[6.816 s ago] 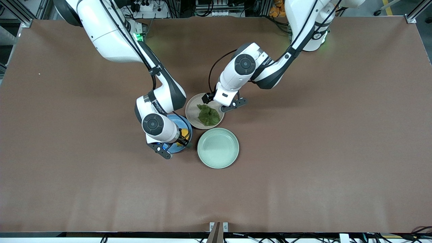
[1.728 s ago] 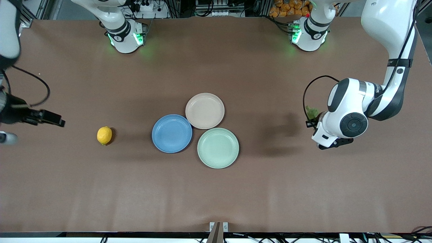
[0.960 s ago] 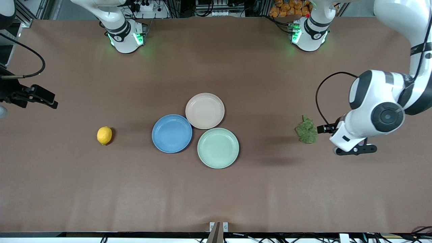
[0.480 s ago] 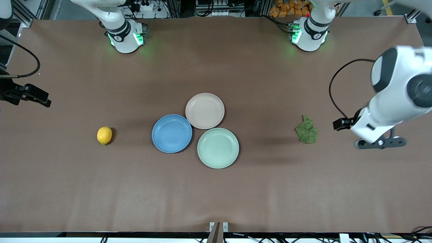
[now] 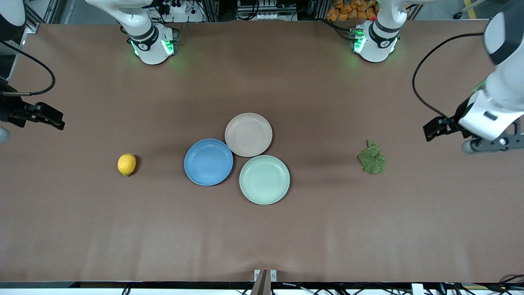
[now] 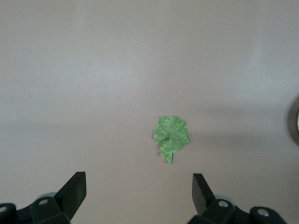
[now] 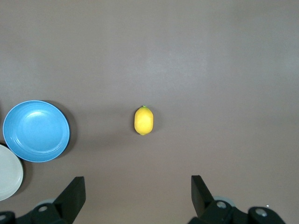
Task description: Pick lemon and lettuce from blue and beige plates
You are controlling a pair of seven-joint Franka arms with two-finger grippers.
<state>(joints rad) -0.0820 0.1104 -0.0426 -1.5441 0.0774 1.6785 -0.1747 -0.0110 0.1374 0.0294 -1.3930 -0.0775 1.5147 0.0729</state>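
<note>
The lemon [image 5: 126,164] lies on the bare table toward the right arm's end, away from the empty blue plate [image 5: 208,162]. The lettuce [image 5: 371,160] lies on the table toward the left arm's end, away from the empty beige plate [image 5: 248,134]. My left gripper [image 5: 436,129] is open and empty, high over the table past the lettuce [image 6: 171,137]; its jaws [image 6: 138,196] stand wide apart. My right gripper [image 5: 51,119] is open and empty over the table's end; in its wrist view the gripper [image 7: 138,196] is clear of the lemon [image 7: 144,120].
An empty green plate [image 5: 264,179] sits beside the blue and beige plates, nearer to the front camera. The right wrist view also shows the blue plate [image 7: 36,131] and part of the beige plate [image 7: 9,172].
The lemon and lettuce have gone from the plates to the table. In the last second my left gripper has risen and drawn away from the lettuce. The right gripper has barely moved.
</note>
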